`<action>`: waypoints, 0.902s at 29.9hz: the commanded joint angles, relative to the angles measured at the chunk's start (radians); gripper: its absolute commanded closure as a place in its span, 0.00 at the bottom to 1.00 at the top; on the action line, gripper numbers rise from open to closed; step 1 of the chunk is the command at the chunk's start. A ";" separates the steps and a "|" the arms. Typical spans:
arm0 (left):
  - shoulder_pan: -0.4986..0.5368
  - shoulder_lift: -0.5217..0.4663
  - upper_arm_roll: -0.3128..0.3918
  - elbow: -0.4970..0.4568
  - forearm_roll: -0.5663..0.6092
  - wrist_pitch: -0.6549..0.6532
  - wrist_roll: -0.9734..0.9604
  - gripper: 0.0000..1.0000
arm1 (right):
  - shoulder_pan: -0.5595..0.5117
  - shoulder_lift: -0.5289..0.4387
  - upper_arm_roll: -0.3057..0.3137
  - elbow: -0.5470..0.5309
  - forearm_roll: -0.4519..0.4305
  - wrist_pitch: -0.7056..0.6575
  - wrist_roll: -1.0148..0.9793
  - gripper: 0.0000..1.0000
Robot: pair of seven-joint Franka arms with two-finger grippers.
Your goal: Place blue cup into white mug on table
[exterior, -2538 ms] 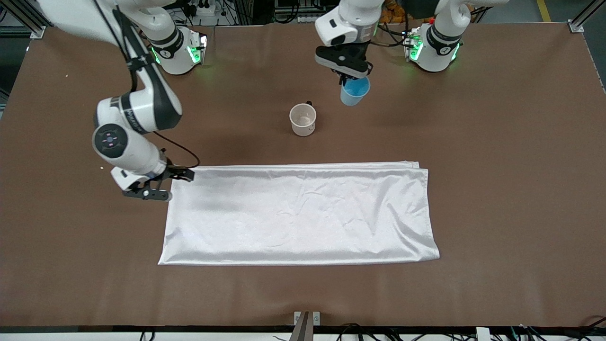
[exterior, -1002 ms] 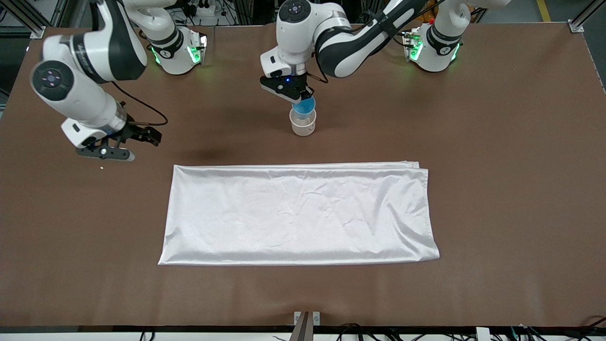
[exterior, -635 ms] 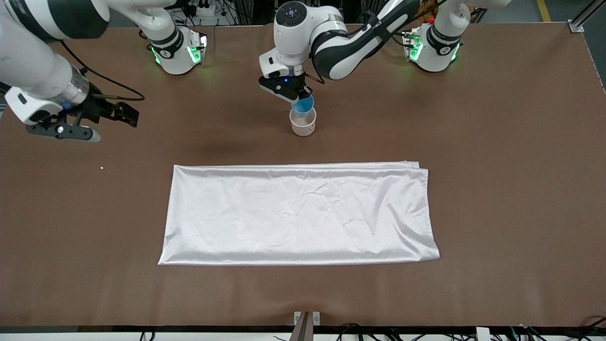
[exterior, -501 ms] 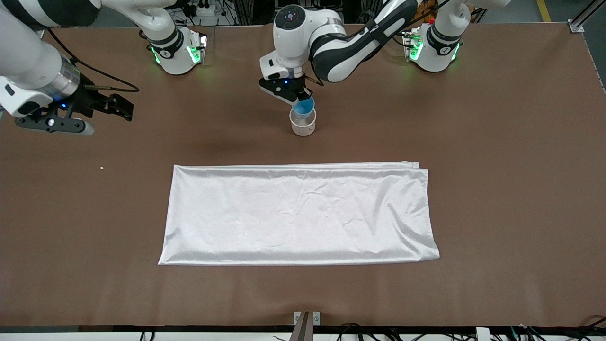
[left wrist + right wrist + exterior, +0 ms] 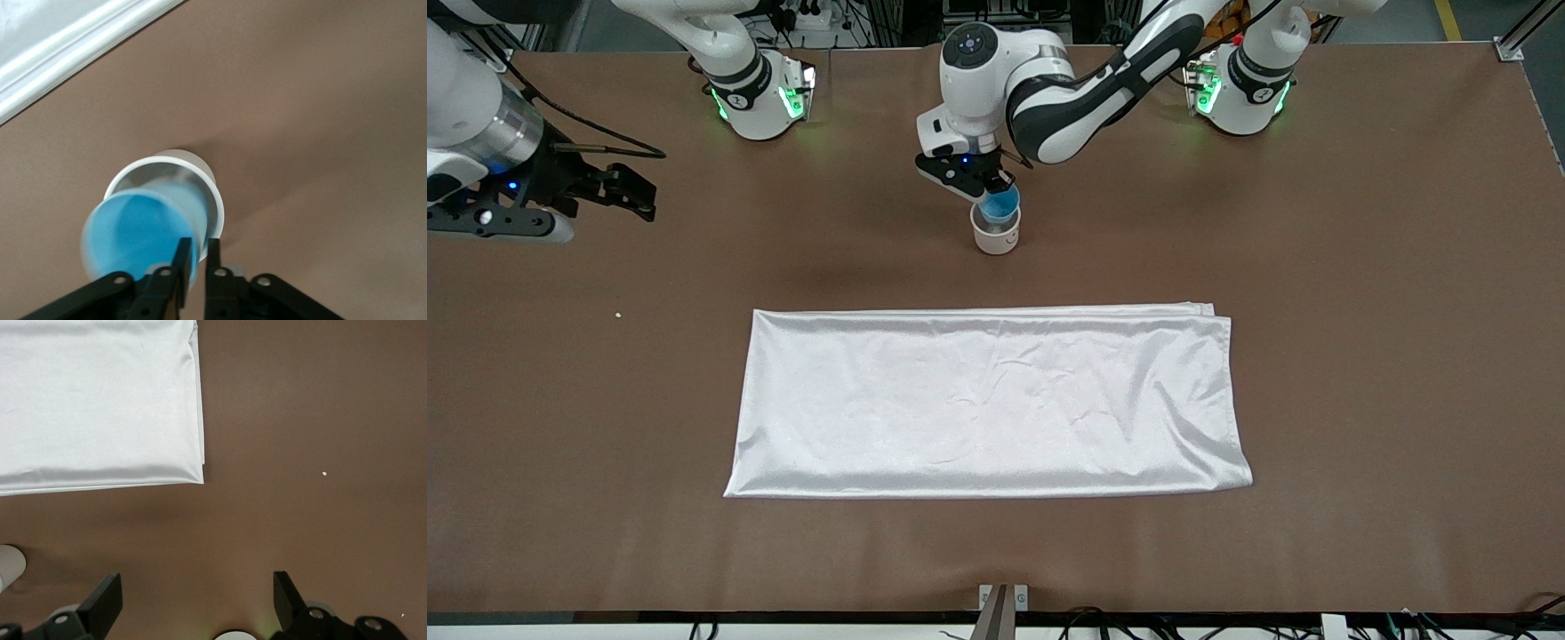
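- The blue cup (image 5: 998,210) sits partly inside the white mug (image 5: 996,235), its mouth up and its upper part standing clear above the mug's rim.
- The cup's long axis is near upright but tipped a little: in the left wrist view its rim (image 5: 137,233) is off-centre from the mug's rim (image 5: 200,175).
- The cup's narrow base points down into the mug; how deep it reaches cannot be seen.
- The left gripper (image 5: 993,184) is over the mug, its fingers (image 5: 183,267) close together on either side of the cup's rim wall; whether they still press it or have just parted from it cannot be told.
- The mug stands upright on the table (image 5: 1360,267), farther from the front camera than the cloth (image 5: 987,400) and well apart from it.
- The cloth lies flat, its long side running along the table's length.
- The right gripper (image 5: 560,200) hangs over bare table at the right arm's end, its fingers (image 5: 100,603) spread wide and holding nothing; that arm is still drawing back.
- A small white speck (image 5: 617,314) lies on the table near that end.
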 commanded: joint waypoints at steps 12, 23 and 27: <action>0.071 -0.076 -0.004 0.016 0.017 -0.017 0.074 0.00 | -0.096 0.032 -0.006 0.052 0.149 -0.010 -0.127 0.00; 0.114 -0.244 0.030 0.079 -0.147 -0.148 0.076 0.00 | -0.084 0.035 -0.006 0.052 0.129 -0.010 -0.126 0.00; 0.114 -0.277 0.061 0.143 -0.181 -0.279 0.077 0.00 | -0.082 0.036 -0.004 0.051 0.129 -0.008 -0.124 0.00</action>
